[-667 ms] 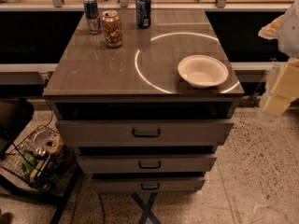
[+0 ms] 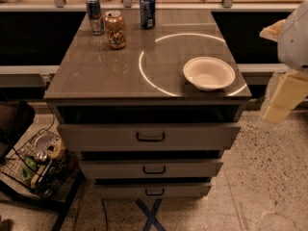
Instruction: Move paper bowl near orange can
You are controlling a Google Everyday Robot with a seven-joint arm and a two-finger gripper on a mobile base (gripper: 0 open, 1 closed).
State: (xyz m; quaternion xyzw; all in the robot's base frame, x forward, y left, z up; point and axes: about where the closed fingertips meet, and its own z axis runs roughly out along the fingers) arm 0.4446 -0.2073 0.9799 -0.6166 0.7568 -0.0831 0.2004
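we see the paper bowl (image 2: 209, 73) front right on the tabletop (image 2: 106, 76), well apart from the orange can (image 2: 115, 29) at back left. our tool (image 2: 283, 96) hangs beyond the right edge; we cannot tell its state.

The gripper (image 2: 281, 97) hung off the right side of the cabinet top (image 2: 106, 76), near the bowl (image 2: 209, 73). Bare surface lay open between the bowl and the orange can (image 2: 115, 29). A silver can (image 2: 95, 14) just behind-left and a blue can (image 2: 147, 11) to the right crowded the orange can at the back.
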